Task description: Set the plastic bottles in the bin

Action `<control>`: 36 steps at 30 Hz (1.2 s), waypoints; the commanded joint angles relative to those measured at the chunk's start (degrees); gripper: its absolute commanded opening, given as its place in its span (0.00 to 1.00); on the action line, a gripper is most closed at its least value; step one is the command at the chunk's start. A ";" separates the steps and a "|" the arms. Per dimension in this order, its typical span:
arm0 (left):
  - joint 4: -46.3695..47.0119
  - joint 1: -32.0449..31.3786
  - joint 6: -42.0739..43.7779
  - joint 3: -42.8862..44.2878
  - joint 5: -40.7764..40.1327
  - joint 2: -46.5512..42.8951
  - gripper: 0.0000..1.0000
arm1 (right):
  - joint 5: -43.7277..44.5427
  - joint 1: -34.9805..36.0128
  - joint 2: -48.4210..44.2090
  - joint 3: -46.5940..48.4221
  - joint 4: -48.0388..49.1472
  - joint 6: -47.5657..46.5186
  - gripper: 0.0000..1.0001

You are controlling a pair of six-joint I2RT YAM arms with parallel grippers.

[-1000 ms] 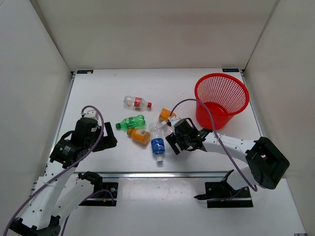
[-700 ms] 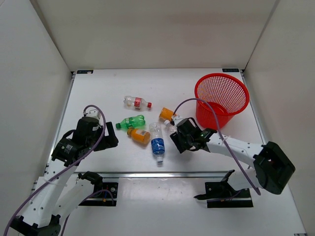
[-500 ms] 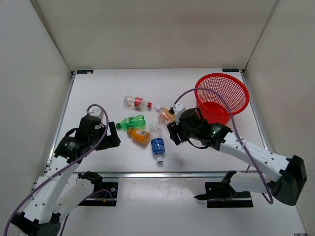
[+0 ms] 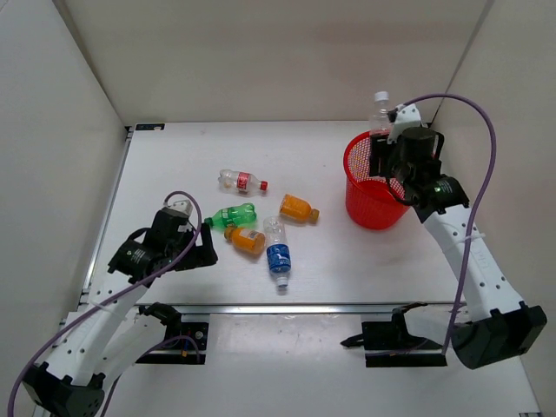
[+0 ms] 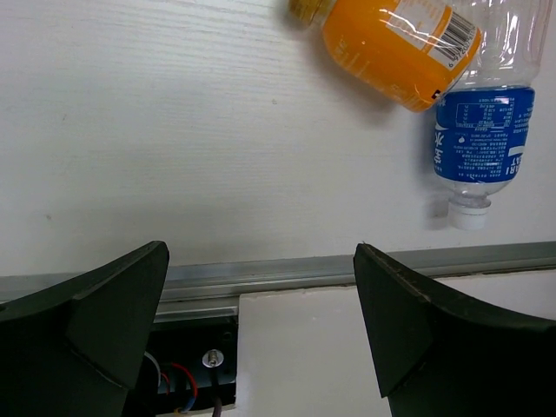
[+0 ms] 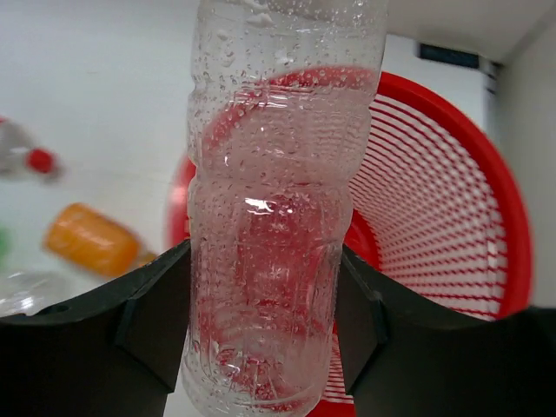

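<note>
My right gripper (image 4: pixel 385 139) is shut on the plain clear bottle (image 6: pixel 269 217) and holds it upright over the red mesh bin (image 4: pixel 363 204), its white cap (image 4: pixel 380 97) above the rim (image 6: pixel 486 148). On the table lie the red-label bottle (image 4: pixel 241 181), the green bottle (image 4: pixel 231 215), two orange bottles (image 4: pixel 298 208) (image 4: pixel 246 240) and the blue-label bottle (image 4: pixel 278 252). My left gripper (image 4: pixel 211 252) is open and empty, low over the table left of them. In the left wrist view an orange bottle (image 5: pixel 395 48) and the blue-label bottle (image 5: pixel 483 130) lie ahead.
White walls enclose the table on three sides. A metal rail (image 5: pixel 287 276) runs along the table's near edge, with the arm mounts (image 4: pixel 174 334) below it. The bin stands at the back right near the right wall.
My right gripper has lifted the clear bottle from the table's middle and swung it up and right over the bin. One orange bottle shifted slightly. My left gripper crept right.
</note>
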 commanded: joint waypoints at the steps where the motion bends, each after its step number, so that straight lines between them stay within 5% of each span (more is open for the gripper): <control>1: 1.27 -0.36 -0.96 -0.60 -0.14 -0.81 0.99 | 1.98 -6.66 1.63 -2.07 2.97 -2.01 0.27; 2: 1.36 -0.36 -1.05 -0.86 0.21 -0.90 0.99 | 2.77 -7.81 1.98 -2.61 2.46 -1.49 0.30; 6: 3.46 -0.54 -0.88 -0.87 1.43 0.67 0.99 | 2.08 -9.05 2.25 -4.98 3.15 -2.98 0.76; 9: 5.84 -2.29 -0.70 0.71 2.58 3.14 0.98 | 3.47 -9.66 1.64 -4.02 2.11 -2.37 0.98; 21: 17.53 -20.65 -6.32 12.74 -5.24 24.40 0.98 | 17.36 -18.97 -4.51 0.82 -16.16 7.91 0.99; 26: 16.31 -27.43 -6.23 20.66 -6.81 36.26 0.99 | 12.21 -33.20 -10.22 -3.12 -17.07 8.18 0.99; 36: 19.55 -32.44 -12.29 19.97 -8.05 47.16 0.98 | 7.53 -36.39 -17.79 -8.75 -17.59 11.17 0.99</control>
